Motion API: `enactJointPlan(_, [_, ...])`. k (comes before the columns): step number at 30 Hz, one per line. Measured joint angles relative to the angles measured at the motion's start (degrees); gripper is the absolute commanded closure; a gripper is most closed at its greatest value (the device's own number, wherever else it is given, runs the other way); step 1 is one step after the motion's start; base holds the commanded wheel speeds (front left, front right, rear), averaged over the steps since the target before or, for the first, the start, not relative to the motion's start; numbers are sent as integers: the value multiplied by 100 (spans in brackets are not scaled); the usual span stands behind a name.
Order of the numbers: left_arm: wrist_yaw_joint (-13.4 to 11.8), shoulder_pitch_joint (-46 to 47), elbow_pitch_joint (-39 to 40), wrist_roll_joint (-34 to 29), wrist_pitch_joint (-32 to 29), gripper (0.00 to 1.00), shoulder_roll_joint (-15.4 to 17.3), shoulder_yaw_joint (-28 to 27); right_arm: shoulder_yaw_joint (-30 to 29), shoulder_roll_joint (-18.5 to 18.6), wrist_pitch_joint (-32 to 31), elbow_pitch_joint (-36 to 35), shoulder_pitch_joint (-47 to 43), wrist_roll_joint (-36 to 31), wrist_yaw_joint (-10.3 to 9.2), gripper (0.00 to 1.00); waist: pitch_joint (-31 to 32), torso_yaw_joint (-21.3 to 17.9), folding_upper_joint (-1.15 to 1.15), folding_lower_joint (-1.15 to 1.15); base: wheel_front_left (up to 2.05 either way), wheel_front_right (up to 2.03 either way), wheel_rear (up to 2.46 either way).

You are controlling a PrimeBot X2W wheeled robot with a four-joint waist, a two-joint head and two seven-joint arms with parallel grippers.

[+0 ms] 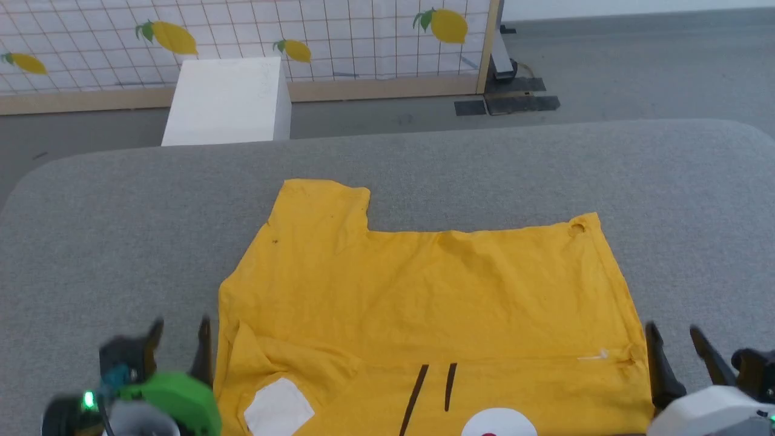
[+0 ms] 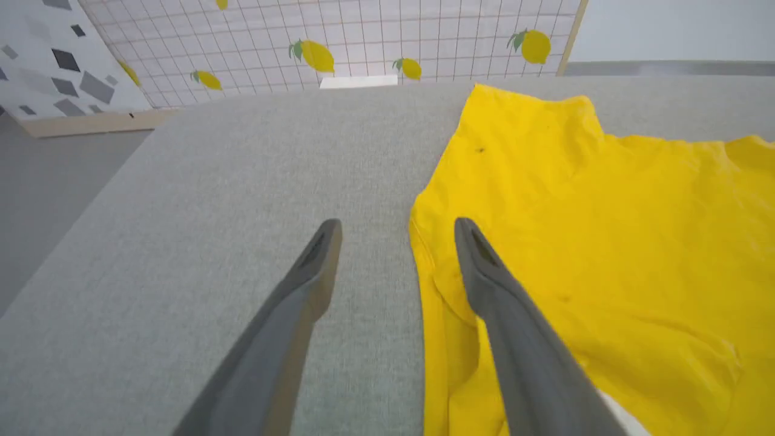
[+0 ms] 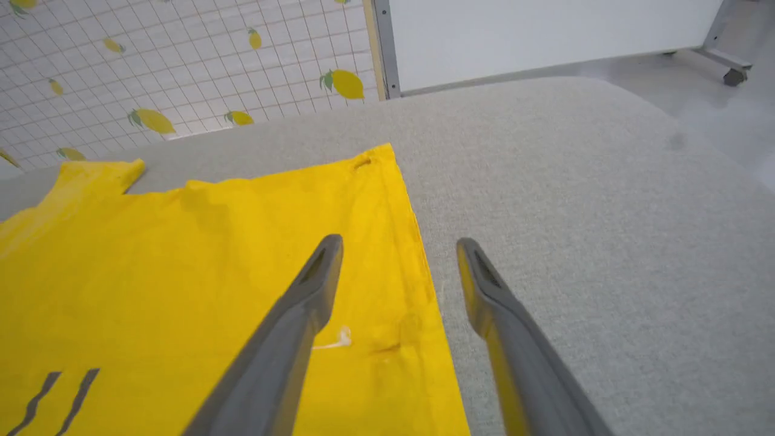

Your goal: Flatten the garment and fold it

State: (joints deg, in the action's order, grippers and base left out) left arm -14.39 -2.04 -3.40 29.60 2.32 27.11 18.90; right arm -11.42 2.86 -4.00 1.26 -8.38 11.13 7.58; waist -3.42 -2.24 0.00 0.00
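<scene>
Two claws spread, pinching nothing.
Your left gripper (image 1: 181, 324) and right gripper (image 1: 672, 330) each straddle a side edge of the garment (image 1: 436, 284) at the front of the table (image 1: 121, 230).

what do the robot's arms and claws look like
Each claw has two long, dark grey fingers tapering to slotted tips. The left claw sits on a bright green housing with a small green light; the right claw sits on a pale white-grey housing.
</scene>
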Motion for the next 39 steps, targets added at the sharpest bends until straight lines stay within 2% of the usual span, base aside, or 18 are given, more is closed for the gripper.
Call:
enactJointPlan(3, [215,608,-2,-198,236,0,71,31,268,1,522,-236,163,-241,0,0,-114,-52,0,0,0,0,0])
enactJointPlan(6, [578,1407,-176,-282,256,0,118,103,511,59,944,-364,385,-338,0,0,-295,-116,0,0,0,0,0])
enactJointPlan(7, [1106,2400,-638,-250,86,0,188,209,778,183,1205,-448,681,-333,0,0,-572,-213,0,0,0,0,0])
enactJointPlan(9, [1389,2938,-921,-237,-114,0,242,267,977,233,1234,-468,850,-319,0,0,-751,-276,0,0,0,0,0])
enactJointPlan(13, [1760,3867,-1412,-216,-628,0,334,376,1306,297,1244,-467,1238,-248,0,0,-1121,-419,0,0,0,0,0])
enactJointPlan(16, [1941,4369,-1766,-135,-1132,0,364,497,1446,291,1263,-465,1500,-245,0,0,-1394,-542,0,0,0,0,0])
enactJointPlan(20, [2076,4899,-2160,188,-1939,0,400,642,1534,261,1319,-424,1735,-208,0,0,-1734,-728,0,1,0,0,0])
enactJointPlan(25, [2090,5250,-2514,438,-3169,0,503,811,1575,203,1400,-322,1837,-196,0,0,-2064,-960,0,1,0,0,0])
enactJointPlan(30, [1926,5363,-2617,523,-3930,0,602,832,1617,152,1470,-203,1901,-192,0,0,-2278,-1172,0,1,0,0,0])
enactJointPlan(34, [1780,5378,-2497,554,-4122,0,694,791,1659,138,1485,-121,1942,-190,0,0,-2367,-1269,0,1,0,0,0])
enactJointPlan(35, [1769,5377,-2468,568,-4164,5,709,799,1689,141,1475,-102,1983,-191,0,0,-2379,-1278,0,1,0,0,0])
enactJointPlan(36, [1769,5377,-2417,568,-4200,66,727,817,1722,151,1430,-81,2057,-196,0,0,-2389,-1285,0,1,0,0,0])
enactJointPlan(37, [1767,5377,-2381,568,-4239,100,751,829,1756,167,1369,-60,2153,-203,0,0,-2396,-1286,0,1,0,0,0])
enactJointPlan(39, [1762,5377,-2315,576,-4317,100,769,840,1771,212,1173,9,2399,-231,0,0,-2407,-1285,0,1,0,0,0])
